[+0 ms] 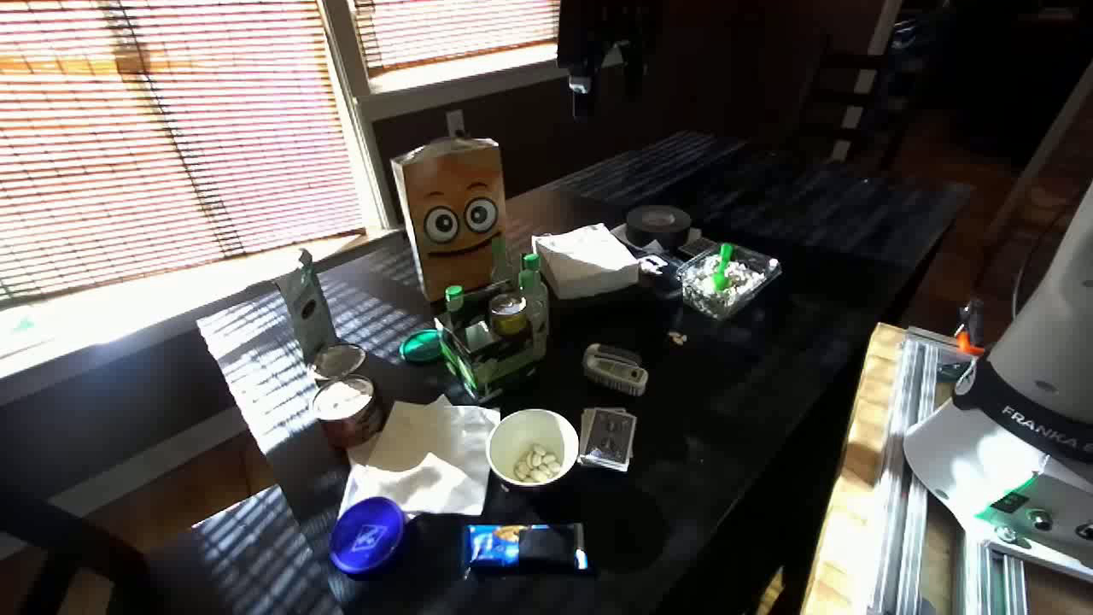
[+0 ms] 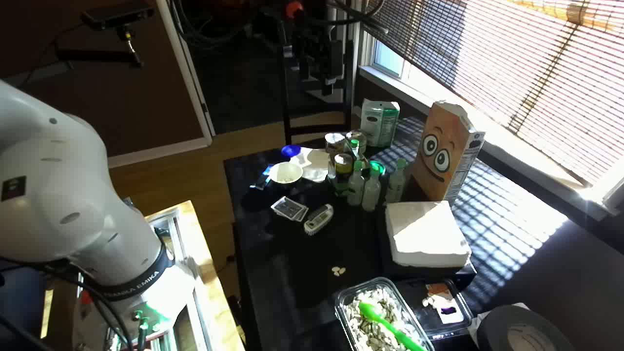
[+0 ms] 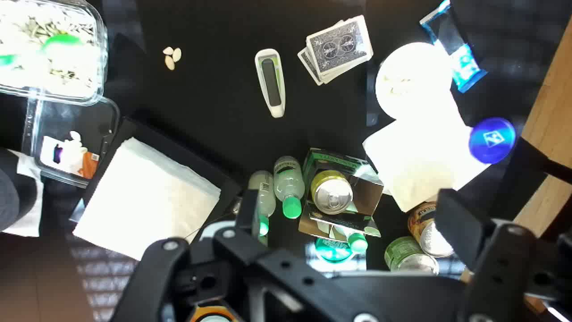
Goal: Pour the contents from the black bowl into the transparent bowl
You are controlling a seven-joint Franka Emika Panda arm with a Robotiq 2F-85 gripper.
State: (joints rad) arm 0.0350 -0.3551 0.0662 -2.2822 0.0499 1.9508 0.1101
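The black bowl (image 1: 546, 427) stands upright on the dark table, with a pale inside and several whitish pieces in it. It also shows in an exterior view (image 2: 286, 172) and, overexposed, in the wrist view (image 3: 413, 82); its outer wall is mostly hidden. The transparent bowl (image 2: 412, 312), a clear squarish container, holds many pale bits and a green spoon. It also shows in an exterior view (image 1: 756, 293) and, cut off, in the wrist view (image 3: 102, 58). My gripper (image 3: 353, 214) is open and empty, high above the table, apart from both bowls; it shows in both exterior views (image 1: 608, 90) (image 2: 316, 82).
Bottles, cans and a carton holder (image 3: 342, 179) stand below the gripper. A tall face-printed box (image 1: 457, 222) and a napkin stack (image 2: 426, 234) are near the window. Cards (image 3: 337, 47), a blue wrapper (image 1: 525, 547), a blue round dish (image 1: 367, 534) and white paper lie around the black bowl.
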